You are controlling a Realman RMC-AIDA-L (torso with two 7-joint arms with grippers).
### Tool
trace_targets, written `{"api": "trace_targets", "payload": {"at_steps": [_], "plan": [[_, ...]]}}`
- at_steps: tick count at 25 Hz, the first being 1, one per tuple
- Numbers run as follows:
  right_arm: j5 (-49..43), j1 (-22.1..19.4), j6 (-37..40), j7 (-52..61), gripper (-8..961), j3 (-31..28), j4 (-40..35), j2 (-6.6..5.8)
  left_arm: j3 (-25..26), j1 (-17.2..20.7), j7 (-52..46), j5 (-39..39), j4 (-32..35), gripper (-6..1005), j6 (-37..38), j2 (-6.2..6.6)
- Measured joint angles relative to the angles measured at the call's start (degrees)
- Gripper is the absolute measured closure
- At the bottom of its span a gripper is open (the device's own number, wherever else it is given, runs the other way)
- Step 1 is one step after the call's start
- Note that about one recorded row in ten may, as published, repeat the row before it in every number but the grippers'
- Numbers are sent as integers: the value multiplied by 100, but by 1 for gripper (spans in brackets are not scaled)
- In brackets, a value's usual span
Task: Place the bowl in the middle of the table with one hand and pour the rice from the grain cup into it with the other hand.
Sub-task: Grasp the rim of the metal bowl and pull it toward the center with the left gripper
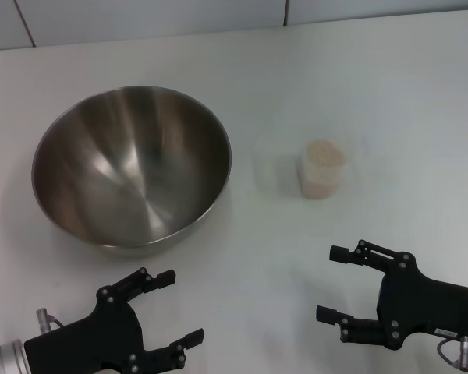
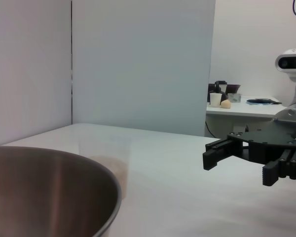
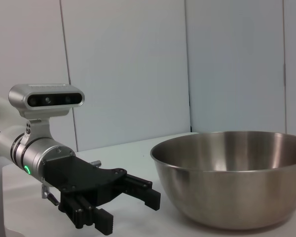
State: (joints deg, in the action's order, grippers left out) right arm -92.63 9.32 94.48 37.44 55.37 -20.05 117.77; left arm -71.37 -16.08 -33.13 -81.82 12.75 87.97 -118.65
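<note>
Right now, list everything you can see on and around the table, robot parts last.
bowl: one, shiny steel, empty, on the robot's left part of the table, ahead of the left gripper.
grain cup: one, clear plastic, upright to the right of the bowl and apart from it, ahead of the right gripper.
rice: one pale beige mass, inside the grain cup.
table: one, white, under everything.
wall panels: pale grey, behind the table's far edge.
left gripper: one, black, near edge on the left, fingers open, holding nothing.
right gripper: one, black, near edge on the right, fingers open, holding nothing.
</note>
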Motion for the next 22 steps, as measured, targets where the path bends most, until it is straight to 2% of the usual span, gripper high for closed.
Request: {"api": "trace_targets", "payload": {"at_steps": [14, 16, 18, 19, 20, 22], "plan": [[-1, -9, -2, -18, 129, 0, 1, 23, -96, 197, -181, 17, 440, 136, 233, 1], [-1, -9, -3, -23, 129, 0, 1, 27, 257, 403, -181, 55, 692, 136, 938, 7], [-1, -12, -4, -34, 129, -2, 1, 27, 257, 403, -181, 55, 692, 135, 938, 7], [-1, -13, -5, -38, 129, -4, 2, 27, 705, 455, -279, 64, 729, 135, 1399, 12], [-1, -17, -5, -41, 129, -6, 1, 26, 1399, 467, -654, 68, 747, 135, 1779, 21], [-1, -18, -7, -43, 129, -10, 2, 27, 1962, 443, -1293, 67, 888, 136, 1795, 26]]}}
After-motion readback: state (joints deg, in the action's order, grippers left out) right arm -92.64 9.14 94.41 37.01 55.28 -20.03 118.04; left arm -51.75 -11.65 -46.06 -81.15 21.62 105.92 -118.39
